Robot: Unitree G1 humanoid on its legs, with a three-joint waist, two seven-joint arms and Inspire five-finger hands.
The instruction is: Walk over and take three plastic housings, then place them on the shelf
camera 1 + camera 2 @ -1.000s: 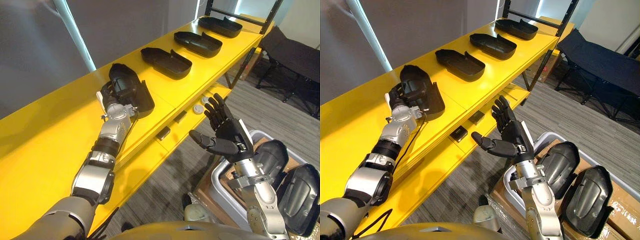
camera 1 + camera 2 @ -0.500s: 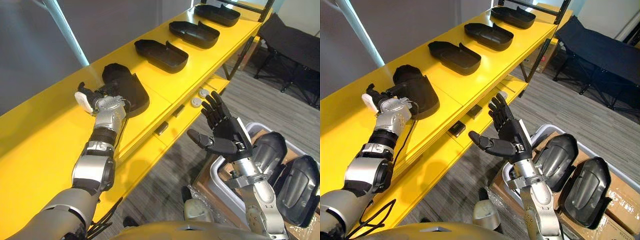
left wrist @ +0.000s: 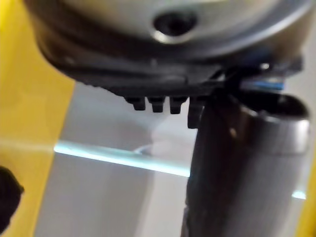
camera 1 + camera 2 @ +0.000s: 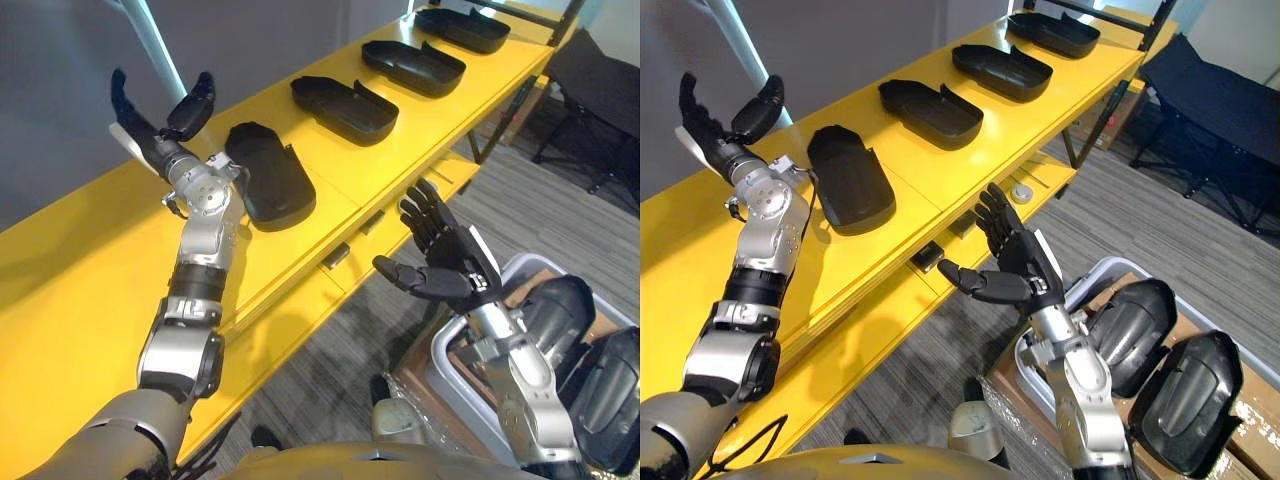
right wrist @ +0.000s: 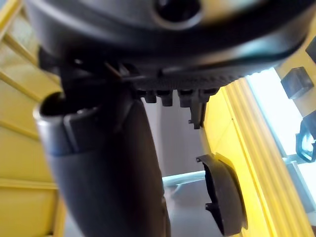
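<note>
Your left hand (image 4: 160, 115) has just let go. A second ago it was clamped on the nearest housing (image 4: 268, 185), which stood tipped on its edge. Half a second ago that housing was already down flat, with the fingers at its near end. Now the hand is lifted above the shelf (image 4: 80, 290) and clear of the housing, with open space between them. I read that as a finished placement, so nothing is left in hand to set down.

Closest to you, at lower right, the grey tub (image 4: 1102, 266) holds two spare housings (image 4: 1130, 335), side by side.

Just above the tub, your right hand (image 4: 440, 270) hangs over the floor beside the shelf's lower ledge. Its fingers are spread straight and its thumb is out. It holds nothing and touches nothing, much as it did a second ago.

Farther out, the left hand is wide open, fingers and thumb splayed apart like a fork. It is empty and points up towards the wall behind the shelf.

The released housing lies hollow side up on the shelf top, just beside that wrist and resting steadily. Beyond it, three more housings (image 4: 343, 108) sit hollow side up in a row, well apart, running to the far end.

With four on the shelf, the count of three looks met. You cannot tell from here which were there from the start.
</note>
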